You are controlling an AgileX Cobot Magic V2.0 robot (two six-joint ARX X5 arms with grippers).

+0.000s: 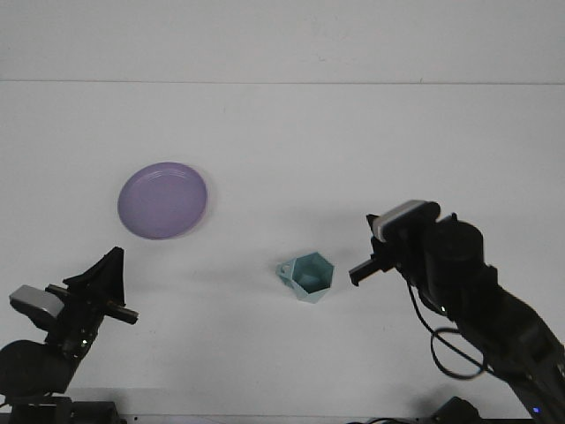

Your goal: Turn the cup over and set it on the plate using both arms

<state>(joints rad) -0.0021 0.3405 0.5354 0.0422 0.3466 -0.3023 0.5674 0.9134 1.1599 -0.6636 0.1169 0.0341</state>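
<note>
— Cup (pixel 308 277): where is it on your front view?
— Near the table's (pixel 353 141) middle, well right of the plate (pixel 162 200), mouth up, axis vertical. Looks rigid and light; grip its rim.
— Grippers?
— Right gripper (pixel 360 273) beside it holds nothing; left gripper (pixel 113 284) too. Spread: left shut; right, cannot tell.

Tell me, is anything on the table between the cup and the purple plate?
No. The front view shows only bare white table between the cup and purple plate.
</note>
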